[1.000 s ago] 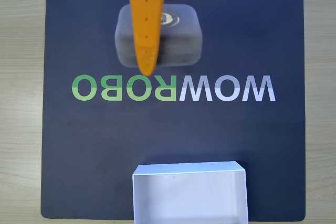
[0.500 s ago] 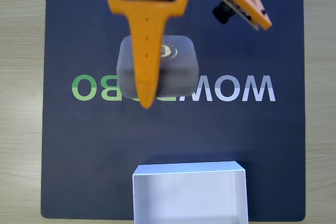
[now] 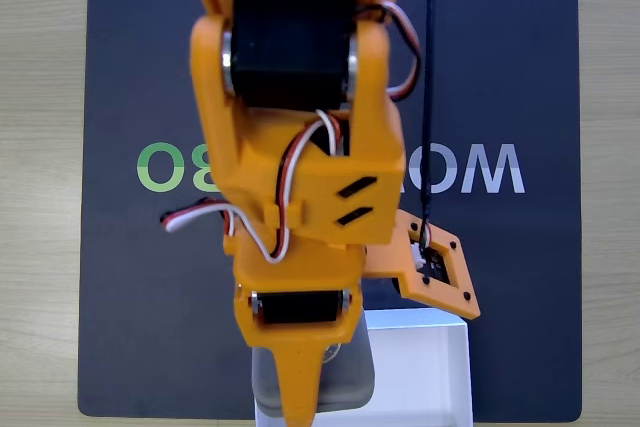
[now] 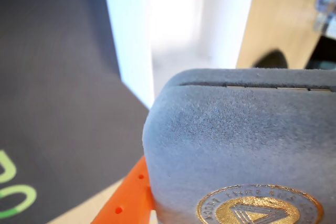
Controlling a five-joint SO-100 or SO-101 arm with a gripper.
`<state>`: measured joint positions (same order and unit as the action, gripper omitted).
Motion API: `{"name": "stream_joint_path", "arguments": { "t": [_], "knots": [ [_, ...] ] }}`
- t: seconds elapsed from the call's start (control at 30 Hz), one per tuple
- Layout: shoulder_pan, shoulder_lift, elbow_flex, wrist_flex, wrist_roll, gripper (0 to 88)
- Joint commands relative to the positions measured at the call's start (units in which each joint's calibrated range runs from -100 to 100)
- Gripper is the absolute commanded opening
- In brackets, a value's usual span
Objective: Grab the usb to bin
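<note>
The usb, a dark grey velvety block, hangs over the left part of the white bin at the bottom of the fixed view. My orange gripper is shut on it, with the upper finger lying across its top and the other finger hidden. The wrist view shows the usb close up with its gold triangle emblem. An orange finger sits against its left side. The bin lies just beyond it, with its inside blurred and bright.
A dark navy mat with WOWROBO lettering covers the light wooden table. The arm's body and its wires span the mat's middle. A black cable runs down to the wrist camera mount.
The arm has stretched toward the bottom of the fixed view, carrying the usb from over the lettering to above the bin's left part.
</note>
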<state>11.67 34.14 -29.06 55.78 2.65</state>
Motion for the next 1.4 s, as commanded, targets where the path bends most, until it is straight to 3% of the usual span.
{"name": "stream_joint_path", "arguments": {
  "t": [0.0,0.3,0.77,1.0,1.37],
  "knots": [
    [-1.1,6.9,-13.9,-1.2,-0.3,0.9],
    [-2.6,18.6,-23.0,-10.9,-0.2,0.9],
    [-2.6,17.5,-19.5,-11.0,0.3,2.0],
    [-3.8,13.0,-12.8,-11.0,0.3,17.3],
    [-3.8,12.1,-11.2,-6.8,0.3,31.0]
  ]
}}
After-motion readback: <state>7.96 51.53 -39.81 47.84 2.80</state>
